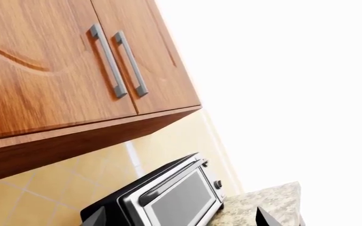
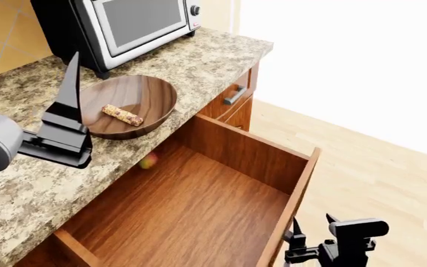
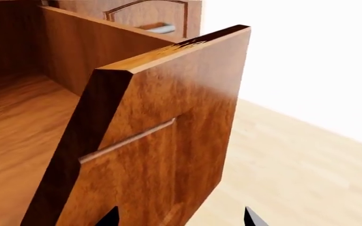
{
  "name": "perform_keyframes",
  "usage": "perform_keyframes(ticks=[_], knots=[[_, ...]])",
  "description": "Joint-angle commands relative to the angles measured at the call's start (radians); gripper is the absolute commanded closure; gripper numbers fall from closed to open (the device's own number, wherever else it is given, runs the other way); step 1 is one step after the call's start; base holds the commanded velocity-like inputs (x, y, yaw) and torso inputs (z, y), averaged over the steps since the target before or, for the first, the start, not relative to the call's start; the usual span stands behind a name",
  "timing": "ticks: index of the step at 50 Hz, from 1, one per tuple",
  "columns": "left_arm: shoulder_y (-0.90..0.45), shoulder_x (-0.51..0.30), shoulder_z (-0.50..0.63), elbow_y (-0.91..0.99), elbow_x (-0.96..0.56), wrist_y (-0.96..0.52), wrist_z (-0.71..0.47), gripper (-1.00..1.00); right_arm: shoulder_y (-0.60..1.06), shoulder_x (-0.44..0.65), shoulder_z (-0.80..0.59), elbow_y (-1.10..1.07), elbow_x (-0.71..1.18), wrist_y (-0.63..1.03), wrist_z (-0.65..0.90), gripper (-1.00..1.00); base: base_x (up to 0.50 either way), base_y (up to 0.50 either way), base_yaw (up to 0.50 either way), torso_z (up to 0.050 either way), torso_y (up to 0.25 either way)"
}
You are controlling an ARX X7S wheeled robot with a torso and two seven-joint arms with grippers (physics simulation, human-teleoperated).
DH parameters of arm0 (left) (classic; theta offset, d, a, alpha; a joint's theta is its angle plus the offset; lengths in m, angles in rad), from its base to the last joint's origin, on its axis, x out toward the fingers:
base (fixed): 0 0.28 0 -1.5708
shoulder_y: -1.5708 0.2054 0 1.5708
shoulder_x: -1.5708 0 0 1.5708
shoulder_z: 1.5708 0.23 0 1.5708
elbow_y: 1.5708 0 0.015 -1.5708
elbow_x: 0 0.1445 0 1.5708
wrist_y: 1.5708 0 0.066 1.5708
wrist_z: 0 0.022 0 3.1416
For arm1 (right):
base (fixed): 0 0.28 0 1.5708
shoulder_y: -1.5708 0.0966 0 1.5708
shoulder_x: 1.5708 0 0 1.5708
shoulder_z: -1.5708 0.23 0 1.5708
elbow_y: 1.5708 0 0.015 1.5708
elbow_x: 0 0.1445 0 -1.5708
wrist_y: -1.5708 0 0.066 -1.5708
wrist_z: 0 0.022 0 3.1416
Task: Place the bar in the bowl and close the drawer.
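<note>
granite counter (image 2: pixel 198 61); only head view shows bar (image 2: pixel 122 115), seemingly in bowl (image 2: pixel 158 89).

Counting what my cameras give me: mostly ones, a few twos.

I see one bar (image 2: pixel 122 115) in one bowl (image 2: pixel 157 89), one toaster oven (image 2: pixel 117 25) at 12 o'clock, one small fruit (image 2: pixel 148 161), and one open drawer (image 2: pixel 221 146) with one narrower shut drawer (image 2: pixel 237 94) at 1 o'clock. Two grippers: left (image 2: pixel 64 119), right (image 2: pixel 339 239). Overhead, two cabinet doors (image 1: pixel 36 61) and two handles (image 1: pixel 109 61).
</note>
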Motion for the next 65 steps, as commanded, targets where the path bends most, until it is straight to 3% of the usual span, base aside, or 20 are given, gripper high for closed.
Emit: perform_keyframes(ticks=[1,29,45,58,65], knots=[[0.008,-0.012,-0.003,0.005,-0.004,0.007,-0.007,-1.0,0.069,-0.064,-0.09,0.018,-0.032,0.065,-0.084,-1.0,0.0,0.0,0.0,0.0,0.0],[0.0,-0.001,0.012,0.007,-0.002,0.013,-0.014,-1.0,0.347,-0.274,-0.159,0.21,-0.093,0.195,-0.252,-1.0,0.0,0.0,0.0,0.0,0.0],[-0.06,0.011,0.033,0.0,-0.031,-0.019,-0.017,-1.0,0.481,-0.483,-0.202,0.497,-0.144,0.161,-0.431,-1.0,0.0,0.0,0.0,0.0,0.0],[-0.091,0.027,0.051,-0.008,-0.038,-0.043,-0.023,-1.0,0.559,-0.695,-0.213,0.861,-0.17,0.032,-0.6,-1.0,0.0,0.0,0.0,0.0,0.0],[-0.098,0.024,0.052,-0.007,-0.046,-0.045,-0.025,-1.0,0.581,-0.698,-0.386,0.828,-0.021,0.016,-0.568,-1.0,0.0,0.0,0.0,0.0,0.0]])
